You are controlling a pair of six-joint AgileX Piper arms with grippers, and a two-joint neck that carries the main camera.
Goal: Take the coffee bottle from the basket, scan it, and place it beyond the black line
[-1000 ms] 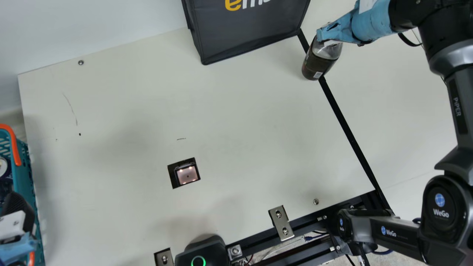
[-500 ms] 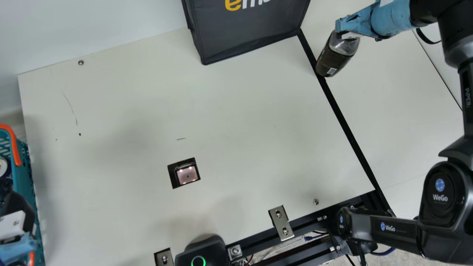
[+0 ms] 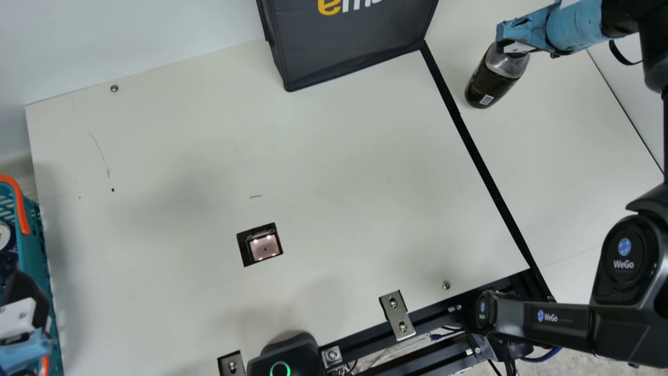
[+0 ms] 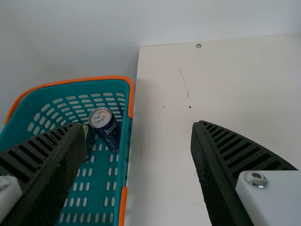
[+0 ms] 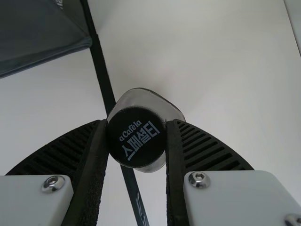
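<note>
- Clenched on the black cap [image 5: 136, 136] of the coffee bottle [image 3: 493, 81], my right gripper [image 3: 509, 46] has a ribbed finger pressed to either side of it.
- I see the bottle past the black line [image 3: 490, 183], on the side away from the scanner, cap end up; whether its base touches the table [image 3: 339, 156] is hard for me to judge from this angle.
- Near the bottle, across the line, I have the dark bag [image 3: 349, 47], its lower corner against the line's far end.
- Farther off, the lit scanner [image 3: 264, 247] sits in its cutout in the cream surface.
- Well apart from all that, my left gripper [image 3: 25, 292] is by the teal basket [image 3: 34, 235], its two fingers spread wide.
- Inside the basket, I make out a dark blue can [image 4: 106, 125] near the wall, with another can [image 4: 88, 141] just beside it, partly hidden behind a finger.
</note>
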